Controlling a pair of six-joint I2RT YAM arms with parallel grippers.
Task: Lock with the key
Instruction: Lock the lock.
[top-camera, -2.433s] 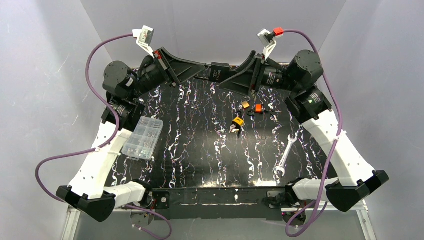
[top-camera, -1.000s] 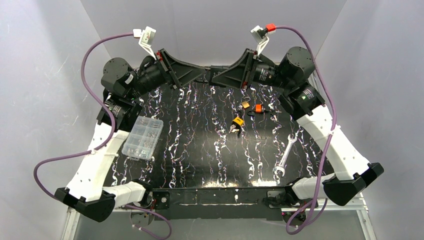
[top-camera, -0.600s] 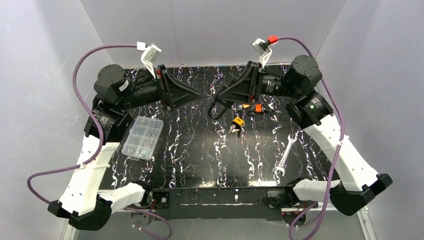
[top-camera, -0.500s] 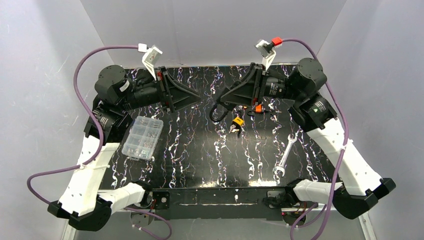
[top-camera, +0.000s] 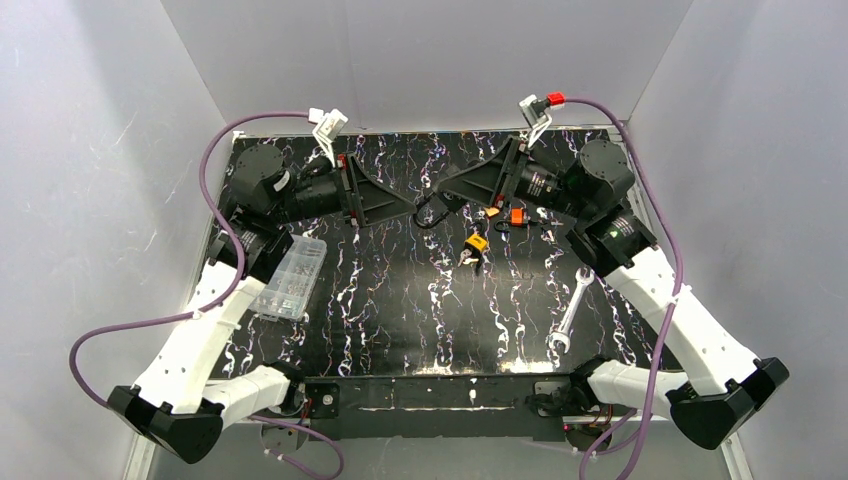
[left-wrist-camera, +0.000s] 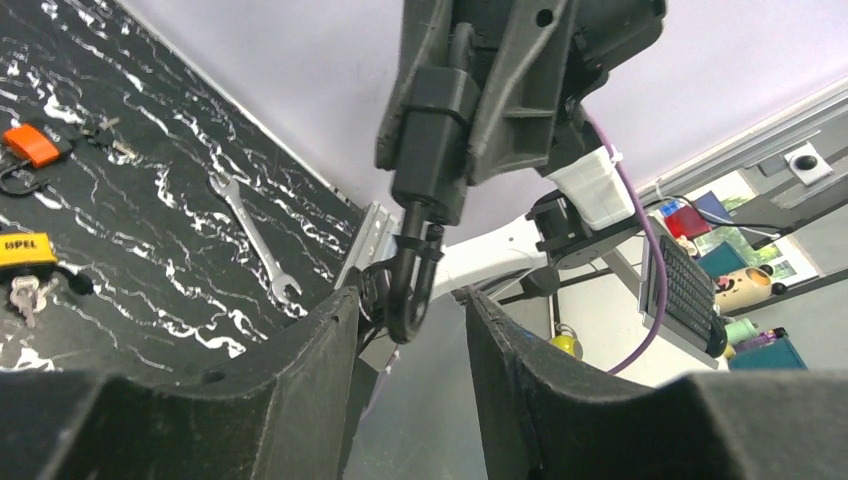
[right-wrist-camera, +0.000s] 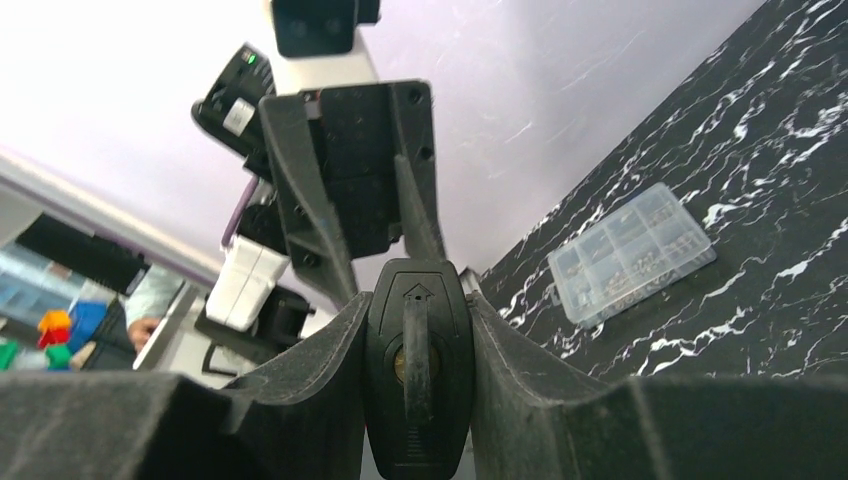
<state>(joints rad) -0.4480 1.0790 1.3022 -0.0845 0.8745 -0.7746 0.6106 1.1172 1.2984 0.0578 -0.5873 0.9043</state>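
Note:
My right gripper (right-wrist-camera: 418, 312) is shut on a black padlock (right-wrist-camera: 418, 400), held above the back of the table. A black key (right-wrist-camera: 417, 345) sticks in its brass keyhole, facing the right wrist camera. From the top, the right gripper (top-camera: 447, 197) points left and the lock's black shackle (top-camera: 430, 214) hangs out of its tip. In the left wrist view the padlock (left-wrist-camera: 432, 130) and its shackle (left-wrist-camera: 410, 290) hang just past my left gripper (left-wrist-camera: 405, 312). The left jaws stand open, and the shackle's loop sits in their gap without being pinched. The left gripper (top-camera: 408, 208) faces the right one tip to tip.
On the black marbled table (top-camera: 400, 310) lie a yellow padlock with keys (top-camera: 476, 244), an orange padlock (top-camera: 516, 216) and a small orange lock (top-camera: 491, 210). A wrench (top-camera: 567, 312) lies at the right. A clear parts box (top-camera: 288, 276) sits by the left arm.
The left jaws have opened and let go of the shackle. Both grippers came forward and down from the back wall, and the left gripper closed in on the lock again.

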